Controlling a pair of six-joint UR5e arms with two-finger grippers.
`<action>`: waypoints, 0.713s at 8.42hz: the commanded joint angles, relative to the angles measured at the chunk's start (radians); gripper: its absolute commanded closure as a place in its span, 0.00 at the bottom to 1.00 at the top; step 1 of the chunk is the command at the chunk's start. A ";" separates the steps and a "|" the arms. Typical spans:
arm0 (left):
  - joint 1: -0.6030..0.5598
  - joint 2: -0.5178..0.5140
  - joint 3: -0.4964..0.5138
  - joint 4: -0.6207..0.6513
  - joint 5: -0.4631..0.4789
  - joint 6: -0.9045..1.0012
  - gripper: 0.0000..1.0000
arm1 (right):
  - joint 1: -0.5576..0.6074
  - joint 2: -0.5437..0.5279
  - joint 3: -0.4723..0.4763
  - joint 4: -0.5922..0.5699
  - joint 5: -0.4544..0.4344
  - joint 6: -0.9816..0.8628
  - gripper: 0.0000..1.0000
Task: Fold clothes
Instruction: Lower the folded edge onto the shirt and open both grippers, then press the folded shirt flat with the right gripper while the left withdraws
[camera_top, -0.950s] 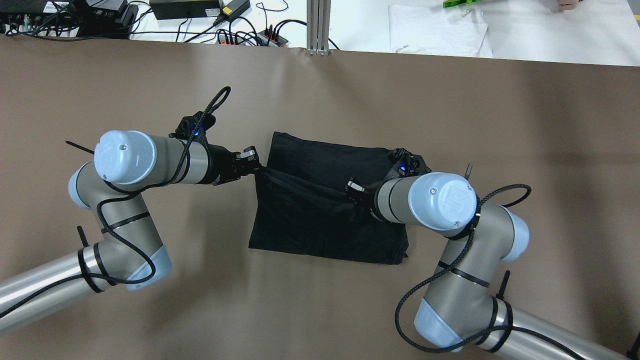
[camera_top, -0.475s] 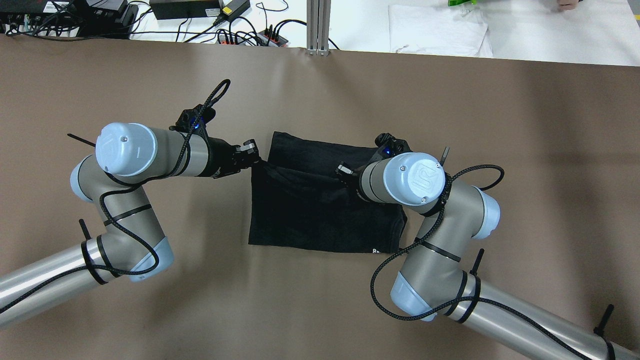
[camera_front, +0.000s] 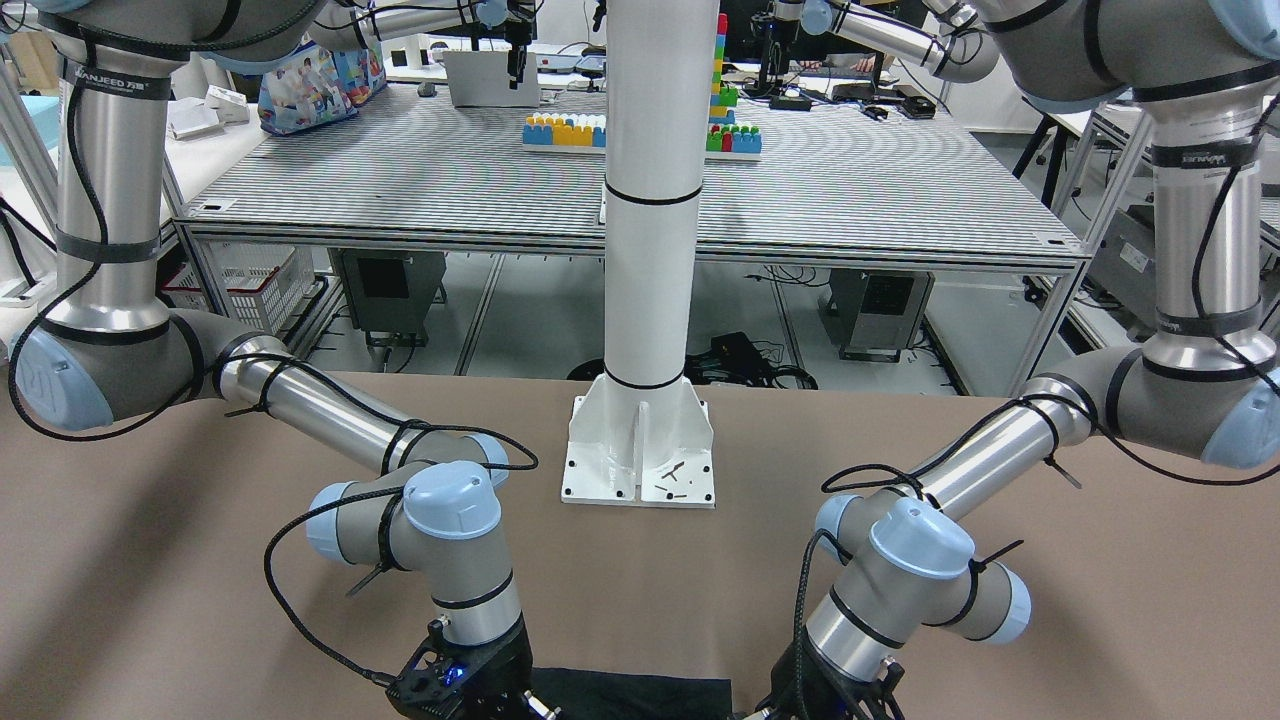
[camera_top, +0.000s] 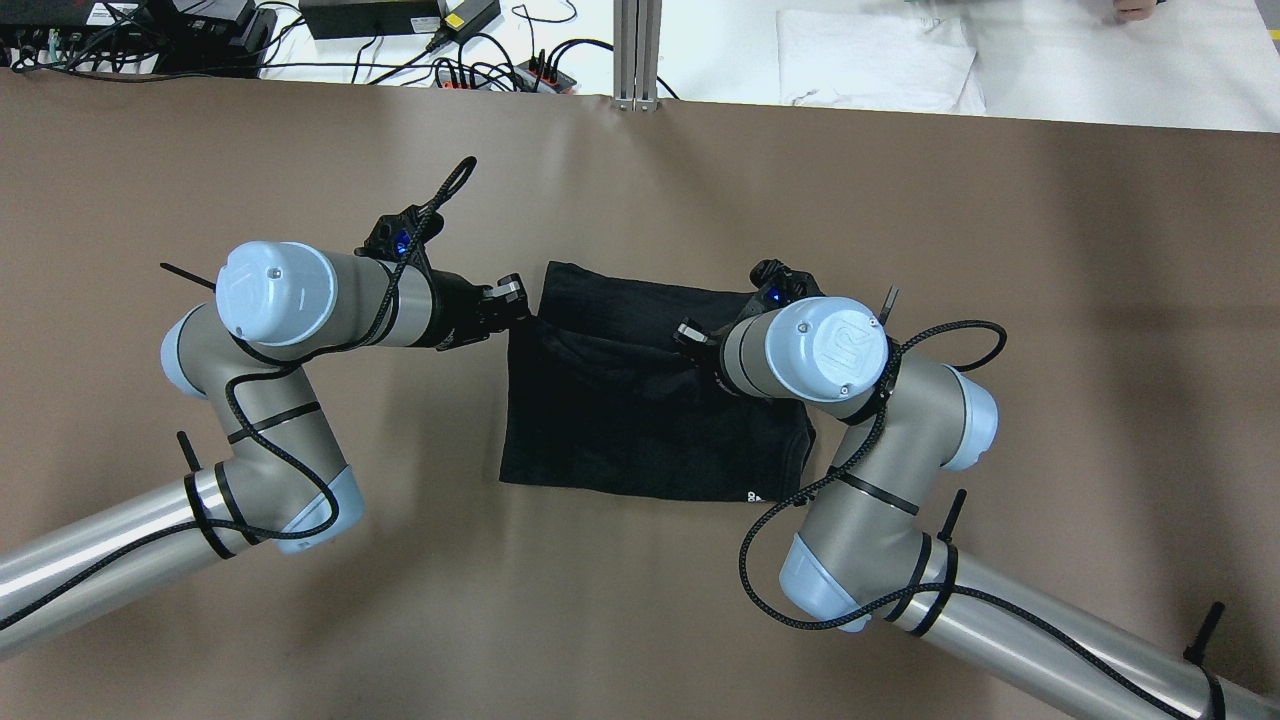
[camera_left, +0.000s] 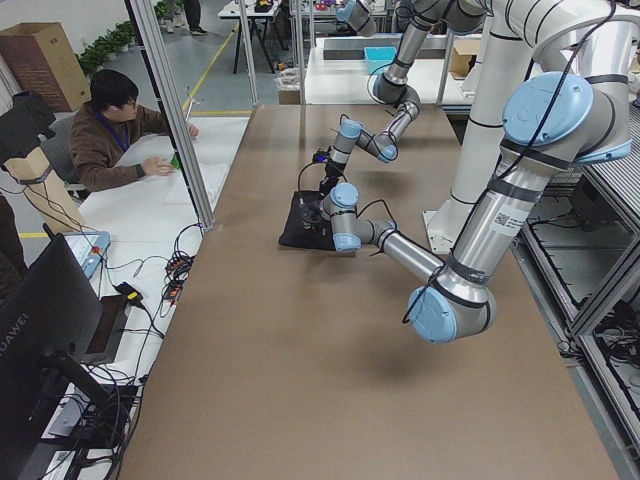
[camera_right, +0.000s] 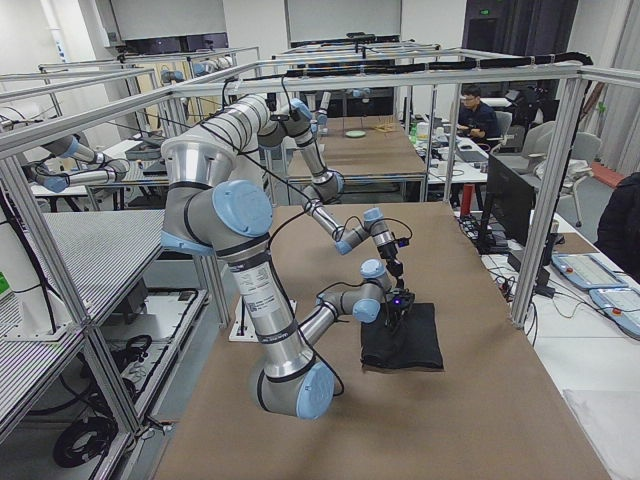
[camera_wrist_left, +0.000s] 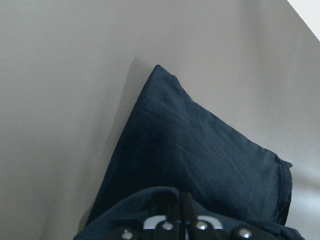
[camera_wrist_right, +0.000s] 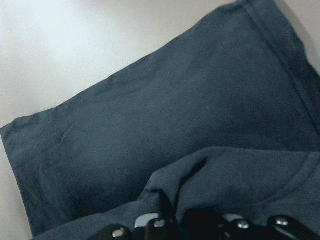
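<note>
The black garment (camera_top: 640, 410) lies on the brown table, its near layer lifted and drawn over towards its far edge. My left gripper (camera_top: 518, 305) is shut on the garment's left edge. My right gripper (camera_top: 688, 337) is shut on the lifted layer near the middle. In the left wrist view the fabric (camera_wrist_left: 200, 150) bunches around the shut fingers at the bottom. The right wrist view shows the same, with the hemmed cloth (camera_wrist_right: 175, 115) spread beyond. In the front-facing view only a strip of the garment (camera_front: 640, 695) shows at the bottom edge.
The white post's base plate (camera_front: 640, 460) stands on the table at the robot's side. A folded white cloth (camera_top: 870, 60), cables and power boxes (camera_top: 370, 20) and an aluminium post (camera_top: 636, 50) lie beyond the far edge. An operator (camera_left: 115, 130) sits there.
Both grippers have moved towards the table's far edge with the lifted layer. The right arm has swung in and to the left. The fold now lies closer to the garment's far edge.
</note>
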 joint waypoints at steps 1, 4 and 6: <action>-0.048 -0.042 0.066 0.010 0.032 0.068 0.00 | 0.007 0.002 0.009 -0.004 0.016 -0.017 0.06; -0.200 -0.042 0.144 0.010 -0.101 0.182 0.00 | -0.002 0.089 0.001 -0.088 0.145 -0.014 0.06; -0.228 -0.041 0.149 0.008 -0.129 0.195 0.00 | -0.068 0.164 -0.015 -0.228 0.088 -0.026 0.06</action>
